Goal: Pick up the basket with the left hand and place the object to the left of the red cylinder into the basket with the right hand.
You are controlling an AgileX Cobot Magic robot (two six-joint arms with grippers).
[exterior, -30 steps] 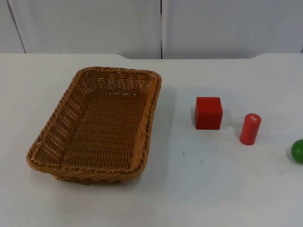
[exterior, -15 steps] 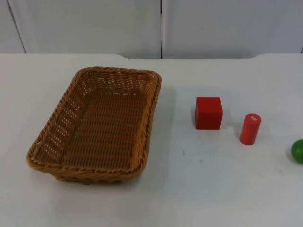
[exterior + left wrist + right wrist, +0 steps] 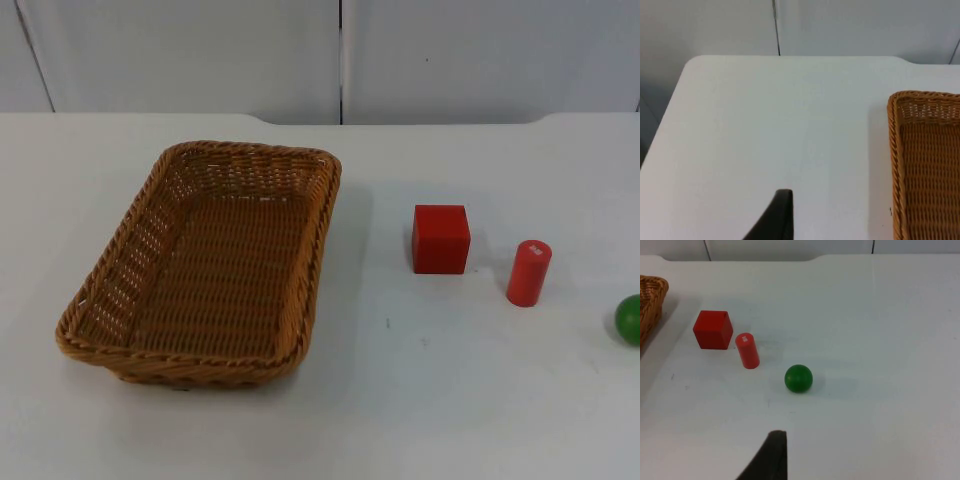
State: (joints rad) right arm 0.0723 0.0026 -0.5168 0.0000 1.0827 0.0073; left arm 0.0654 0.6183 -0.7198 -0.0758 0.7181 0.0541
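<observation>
Left gripper point(image 3: 775, 220) over bare table beside the wicker basket point(image 3: 205, 265); right gripper point(image 3: 767, 457) near the green ball point(image 3: 798, 378); finger spacing can't be told.
Red cube point(image 3: 441, 239) sits just left of the red cylinder point(image 3: 528, 273), open white table point(image 3: 450, 400) all round.

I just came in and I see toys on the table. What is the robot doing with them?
Nothing is being held yet. The wicker basket sits on the white table, with nothing inside it. Beside it are a red cube, then an upright red cylinder, then a green ball. The left gripper moves above the bare table next to the basket, and the right gripper waits above the table near the ball. The cube is the piece meant for the basket.
</observation>
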